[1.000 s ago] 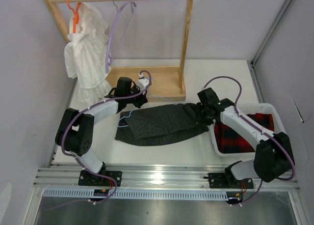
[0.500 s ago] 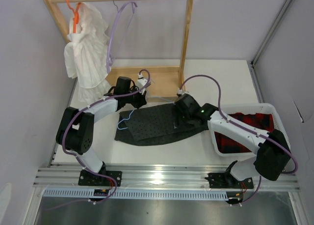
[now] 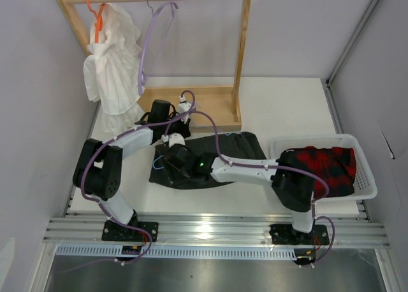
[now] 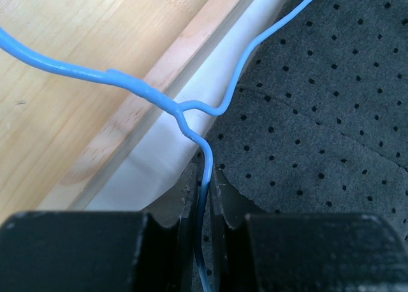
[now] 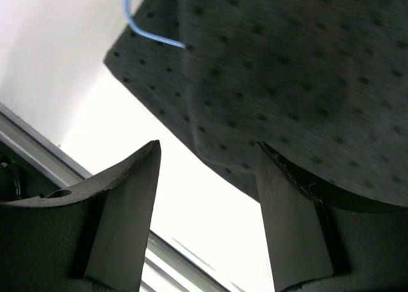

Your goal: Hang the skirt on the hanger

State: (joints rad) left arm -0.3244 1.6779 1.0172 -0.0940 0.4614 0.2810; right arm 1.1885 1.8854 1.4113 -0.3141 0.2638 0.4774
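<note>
My left claw [image 4: 204,187] is pinched tight on the thin wire of the light-blue hanger [image 4: 143,87]. The wire runs up from between my fingers to a twisted joint and forks there. One branch goes off over the pale wood of the rack base [image 3: 210,110], and the other bends along the edge of the skirt [image 3: 239,145]. That claw sits right at the cloth's border, over a strip of white counter [image 3: 280,107] between the wood and the cloth. My right claw [image 5: 209,148] is spread wide and has hold of nothing. It hangs over the left end of the skirt, and the cloth's near edge crosses the gap between its fingers. I cannot tell whether its tips touch the cloth. Just beyond those fingers a loop of the blue wire pokes out past the cloth's edge. The skirt itself lies flat on the counter, dark grey with black dots, just in front of the rack base, and my right arm reaches across it from the right. Off its right end stands a white basket [image 3: 363,177] holding a red-and-black plaid garment [image 3: 325,167]. On the rail behind hang a white garment [image 3: 115,69] on an orange hanger [image 3: 95,18] and a bare lavender hanger [image 3: 150,37].
</note>
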